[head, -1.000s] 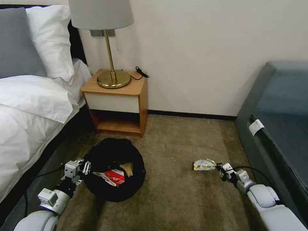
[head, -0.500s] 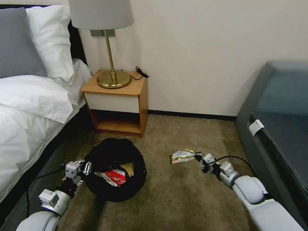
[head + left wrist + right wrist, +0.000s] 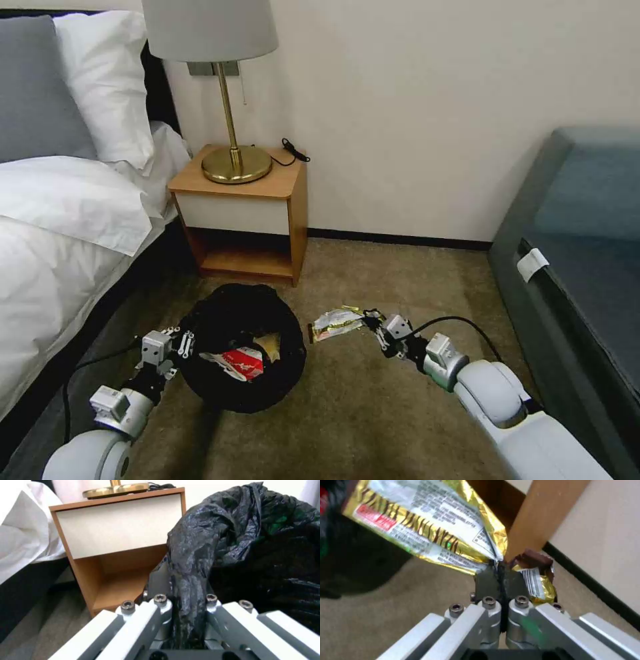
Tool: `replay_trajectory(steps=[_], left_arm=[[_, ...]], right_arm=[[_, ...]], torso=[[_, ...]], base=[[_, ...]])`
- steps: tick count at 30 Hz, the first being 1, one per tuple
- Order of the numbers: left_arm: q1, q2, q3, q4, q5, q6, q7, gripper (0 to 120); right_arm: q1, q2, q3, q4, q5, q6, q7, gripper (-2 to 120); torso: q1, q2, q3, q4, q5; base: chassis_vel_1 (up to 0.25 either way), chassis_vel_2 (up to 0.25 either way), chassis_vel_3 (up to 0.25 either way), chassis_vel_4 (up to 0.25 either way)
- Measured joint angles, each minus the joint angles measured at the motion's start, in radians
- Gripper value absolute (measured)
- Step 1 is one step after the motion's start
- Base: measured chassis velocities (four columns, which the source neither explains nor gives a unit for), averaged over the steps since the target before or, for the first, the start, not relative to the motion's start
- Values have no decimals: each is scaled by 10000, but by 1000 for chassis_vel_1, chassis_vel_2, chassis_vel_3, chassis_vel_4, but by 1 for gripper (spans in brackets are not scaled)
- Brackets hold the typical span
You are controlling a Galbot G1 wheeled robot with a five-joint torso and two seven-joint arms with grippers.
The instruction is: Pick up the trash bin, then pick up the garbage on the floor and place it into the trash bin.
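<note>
The trash bin [image 3: 227, 313], draped in a crinkly black bag, sits just in front of the nightstand. My left gripper [image 3: 181, 343] is shut on a fold of the bag [image 3: 188, 585] at the bin's left rim. A crushed red-and-white cup [image 3: 241, 364] and a brown paper scrap [image 3: 269, 345] lie inside the bin. My right gripper [image 3: 371, 321] is shut on one end of a gold-and-silver snack wrapper [image 3: 333, 323] and holds it above the carpet just right of the bin's rim. In the right wrist view the wrapper [image 3: 430, 525] fans out from the gripper [image 3: 500, 572], with the bin's black side [image 3: 353, 562] close behind it.
A wooden nightstand [image 3: 240, 213] with a brass lamp [image 3: 235, 163] stands against the wall behind the bin. The bed [image 3: 60, 227] runs along the left and a dark sofa [image 3: 580, 253] along the right. Open carpet [image 3: 373, 407] lies between them.
My right gripper has carried the wrapper leftward across the carpet, from near the sofa to beside the bin's right rim. The left gripper and the bin have barely shifted.
</note>
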Motion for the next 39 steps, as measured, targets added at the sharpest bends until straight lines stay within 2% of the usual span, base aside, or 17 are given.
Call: replay_trajectory(steps=[10,29,39], left_arm=[[-161,-250,287,165,300,12,-12,3],[-836,-629,860,522,496,238,-224,3],[-942,-645,1028,559,519,260,-227,3]], right_arm=[[577,59,-373,0,266,-179,-61,0],[1247,359,-1557,409,592,-639,-220,0],[1565,653,-1959,-90,581,-541,-289,0]], torso=[[0,0,0,0,0],[0,0,0,0,1],[0,0,0,-1,1]], base=[[0,0,0,0],[0,0,0,0],[0,0,0,0]])
